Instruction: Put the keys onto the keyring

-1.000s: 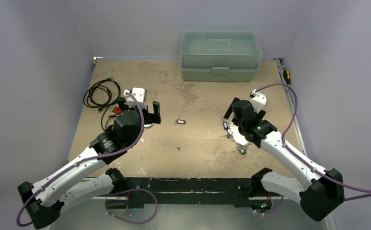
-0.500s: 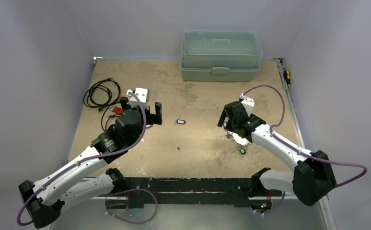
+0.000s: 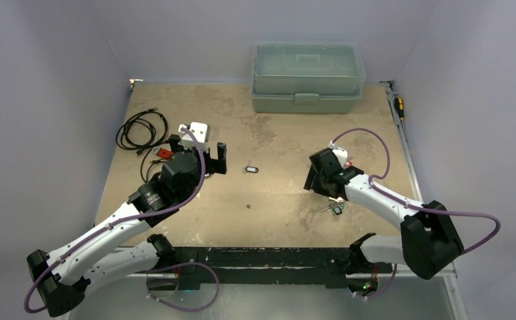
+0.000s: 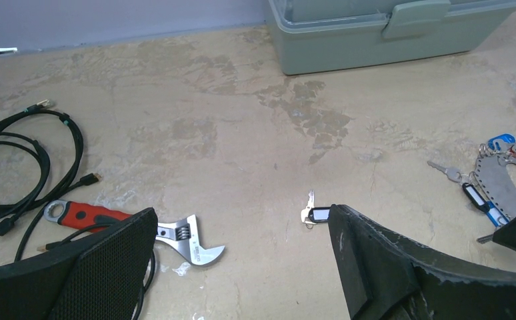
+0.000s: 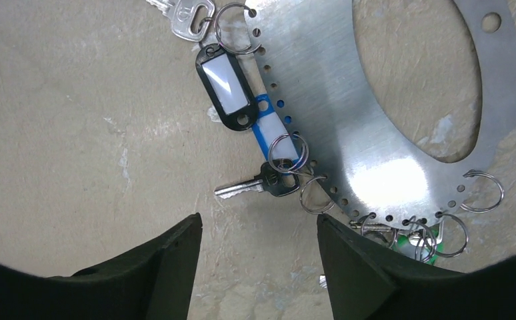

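The keyring (image 5: 329, 100) is a flat silvery oval band with small holes along its rim, lying on the table at the right. Several keys hang from it on split rings: one with a black tag (image 5: 225, 87), a dark-headed key (image 5: 262, 185) and a green-tagged one (image 5: 442, 250). My right gripper (image 5: 257, 223) hovers low over the table beside the band's edge, open with nothing between its fingers, and it covers most of the keyring in the top view (image 3: 317, 179). A loose key with a black tag (image 3: 251, 169) (image 4: 315, 215) lies mid-table. My left gripper (image 4: 242, 220) (image 3: 199, 152) is open and holds nothing, left of that key.
A green toolbox (image 3: 308, 77) stands shut at the back. A coiled black cable (image 3: 139, 130) and a red-handled wrench (image 4: 129, 223) lie near the left arm. A screwdriver (image 3: 398, 107) rests along the right edge.
My right arm has swung left and down over the keyring, and its jaws have narrowed a little. The left arm has barely moved.
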`<action>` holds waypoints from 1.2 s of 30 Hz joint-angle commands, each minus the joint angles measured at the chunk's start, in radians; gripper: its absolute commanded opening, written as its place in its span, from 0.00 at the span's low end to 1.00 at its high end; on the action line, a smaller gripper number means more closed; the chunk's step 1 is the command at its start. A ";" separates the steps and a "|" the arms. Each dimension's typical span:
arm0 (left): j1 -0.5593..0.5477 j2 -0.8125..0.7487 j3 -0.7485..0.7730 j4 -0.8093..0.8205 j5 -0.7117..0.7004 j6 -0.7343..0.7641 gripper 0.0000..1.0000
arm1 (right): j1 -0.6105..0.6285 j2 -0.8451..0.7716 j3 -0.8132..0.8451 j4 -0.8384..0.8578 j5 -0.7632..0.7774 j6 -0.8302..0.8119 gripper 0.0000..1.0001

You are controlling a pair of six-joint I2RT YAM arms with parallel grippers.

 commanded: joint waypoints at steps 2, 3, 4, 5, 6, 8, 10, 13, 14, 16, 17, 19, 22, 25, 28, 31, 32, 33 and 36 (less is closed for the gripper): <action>0.005 0.002 0.004 0.034 0.012 0.011 0.99 | 0.000 0.041 -0.002 0.031 -0.028 0.001 0.61; 0.005 0.000 0.005 0.034 0.011 0.011 0.99 | 0.000 0.045 -0.001 0.033 -0.028 -0.001 0.59; 0.005 0.000 0.004 0.033 0.010 0.010 0.99 | 0.000 0.047 0.001 0.036 -0.027 -0.004 0.58; 0.006 -0.001 0.004 0.033 0.010 0.012 0.99 | -0.001 0.049 0.001 0.037 -0.019 -0.008 0.57; 0.005 -0.002 0.003 0.035 0.010 0.012 0.99 | 0.000 0.051 0.003 0.038 -0.012 -0.013 0.57; 0.005 -0.002 0.003 0.035 0.010 0.012 0.99 | -0.001 0.057 0.007 0.039 0.003 -0.025 0.56; 0.005 -0.003 0.003 0.035 0.011 0.012 0.99 | 0.000 0.072 0.012 0.037 0.015 -0.034 0.56; 0.004 -0.003 0.004 0.035 0.011 0.012 0.99 | 0.000 0.098 0.018 0.029 0.031 -0.032 0.55; 0.005 -0.003 0.003 0.035 0.012 0.012 0.99 | 0.000 0.103 0.019 0.027 0.033 -0.030 0.55; 0.005 -0.003 0.002 0.035 0.012 0.013 0.99 | 0.000 0.111 0.020 0.028 0.038 -0.027 0.56; 0.005 -0.003 0.002 0.036 0.013 0.014 0.99 | 0.000 0.113 0.019 0.029 0.042 -0.027 0.56; 0.004 -0.003 0.001 0.036 0.016 0.013 0.99 | 0.000 0.117 0.018 0.031 0.046 -0.027 0.56; 0.005 -0.003 0.001 0.036 0.018 0.014 0.99 | 0.000 0.111 0.021 0.029 0.051 -0.027 0.57; 0.005 -0.004 0.002 0.038 0.018 0.014 0.99 | 0.000 0.088 0.031 0.014 0.066 -0.034 0.57; 0.005 -0.003 0.002 0.038 0.020 0.015 0.99 | 0.000 0.050 0.041 0.004 0.086 -0.050 0.57; 0.005 -0.005 0.001 0.038 0.021 0.015 0.99 | -0.001 0.033 0.031 0.021 0.072 -0.052 0.58; 0.006 -0.005 0.001 0.037 0.021 0.015 0.99 | 0.000 0.037 0.028 0.025 0.072 -0.052 0.58; 0.005 -0.005 0.001 0.038 0.022 0.015 0.99 | -0.001 0.047 0.026 0.026 0.069 -0.050 0.58; 0.005 -0.006 0.001 0.038 0.022 0.015 0.99 | 0.000 0.089 0.028 0.027 0.075 -0.045 0.58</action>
